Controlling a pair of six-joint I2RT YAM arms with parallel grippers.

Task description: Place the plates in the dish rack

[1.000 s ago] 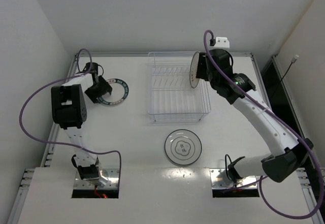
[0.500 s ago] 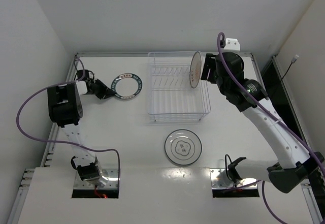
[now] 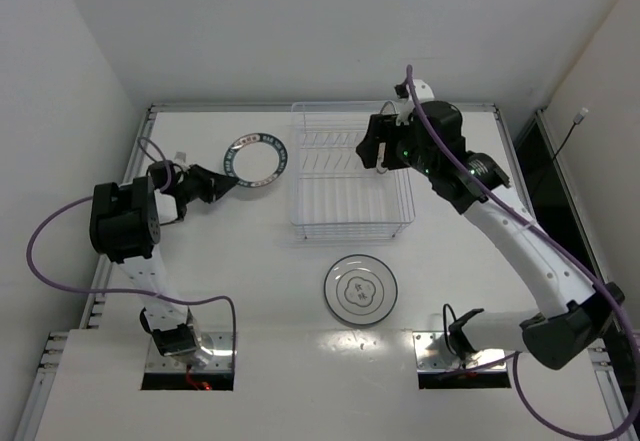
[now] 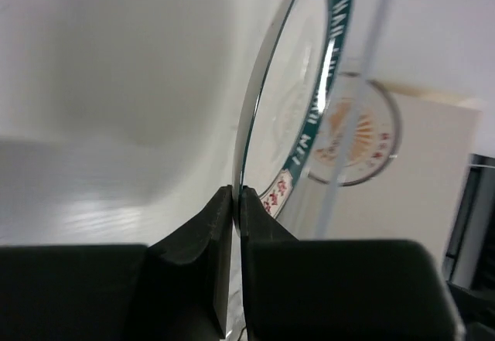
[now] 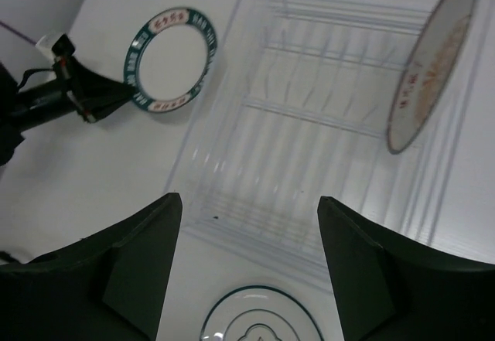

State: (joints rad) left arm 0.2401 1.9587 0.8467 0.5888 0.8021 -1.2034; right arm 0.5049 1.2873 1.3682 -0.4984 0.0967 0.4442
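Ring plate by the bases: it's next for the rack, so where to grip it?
The ring plate lies flat on the table, so only its rim can be pinched. Likely take the near right edge, coming in low from the right.

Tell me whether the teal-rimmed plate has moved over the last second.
Yes. The teal-rimmed plate, pinched at its rim by the left tool, has shifted right, closer to the dish rack, and slightly farther from the arm bases.
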